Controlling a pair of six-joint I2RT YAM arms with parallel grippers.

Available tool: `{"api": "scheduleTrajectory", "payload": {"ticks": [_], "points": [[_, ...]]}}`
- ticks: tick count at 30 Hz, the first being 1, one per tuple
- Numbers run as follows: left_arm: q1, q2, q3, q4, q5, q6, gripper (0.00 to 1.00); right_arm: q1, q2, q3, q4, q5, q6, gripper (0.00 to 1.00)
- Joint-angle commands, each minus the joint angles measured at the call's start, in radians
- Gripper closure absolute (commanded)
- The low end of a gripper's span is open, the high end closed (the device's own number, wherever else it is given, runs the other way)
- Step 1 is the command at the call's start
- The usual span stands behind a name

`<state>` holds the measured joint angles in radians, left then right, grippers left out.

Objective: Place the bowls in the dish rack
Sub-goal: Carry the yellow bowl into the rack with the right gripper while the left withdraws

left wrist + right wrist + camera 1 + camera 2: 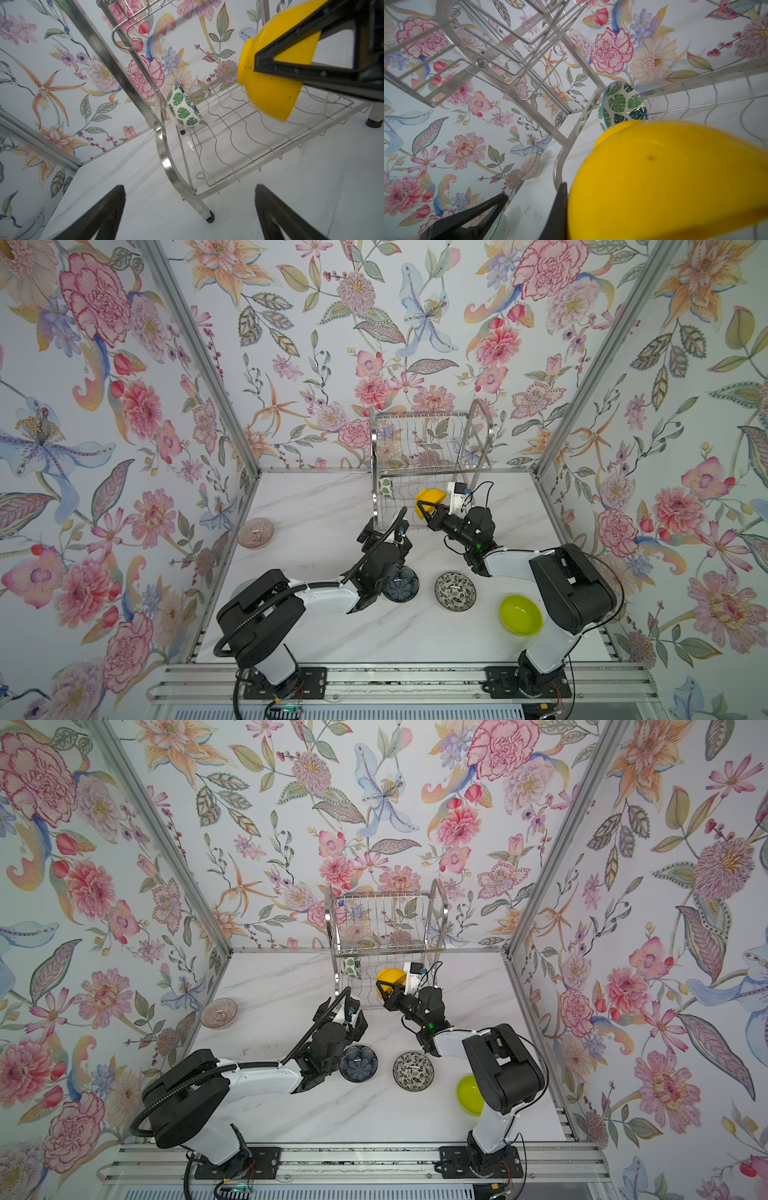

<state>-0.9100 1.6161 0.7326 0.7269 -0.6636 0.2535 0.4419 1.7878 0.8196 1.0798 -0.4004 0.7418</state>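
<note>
My right gripper (pixel 424 506) (pixel 566 188) is shut on the rim of an orange-yellow bowl (pixel 430 498) (pixel 390 979) (pixel 268 91) (pixel 664 182). It holds the bowl tilted on its side above the lower shelf of the dish rack (pixel 424 435) (pixel 386 919) (pixel 228 128). A green-leaf white bowl (pixel 385 488) (pixel 182 108) (pixel 623 104) stands on edge at that shelf's left end. My left gripper (pixel 383 529) (pixel 190 207) is open and empty just before the rack's front left leg.
On the marble table lie a dark blue glass bowl (pixel 402 584), a black-white floral bowl (pixel 455 591), a lime green bowl (pixel 520 614) by the right arm, and a pink ribbed glass bowl (pixel 255 533) near the left wall. A pale green bowl (pixel 500 226) shows partly.
</note>
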Motion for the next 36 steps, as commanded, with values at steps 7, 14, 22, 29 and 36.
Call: {"api": "scheduleTrajectory", "payload": {"ticks": [7, 14, 22, 29, 36], "points": [[0.007, -0.020, 0.031, -0.076, -0.064, -0.071, 0.01, -0.015, 0.168, 0.192, 0.148, -0.055, 0.112, 1.00], [0.030, -0.043, 0.033, -0.148, -0.086, -0.220, 0.01, -0.012, 0.278, 0.297, 0.176, -0.025, 0.200, 1.00], [0.033, -0.044, 0.029, -0.182, -0.081, -0.297, 0.01, -0.009, 0.388, 0.374, 0.258, 0.016, 0.284, 1.00], [0.036, -0.027, 0.052, -0.260, -0.083, -0.371, 0.01, -0.005, 0.451, 0.463, 0.223, 0.007, 0.300, 1.00], [0.043, -0.026, 0.056, -0.270, -0.057, -0.385, 0.01, -0.003, 0.518, 0.564, 0.205, 0.015, 0.352, 1.00]]}}
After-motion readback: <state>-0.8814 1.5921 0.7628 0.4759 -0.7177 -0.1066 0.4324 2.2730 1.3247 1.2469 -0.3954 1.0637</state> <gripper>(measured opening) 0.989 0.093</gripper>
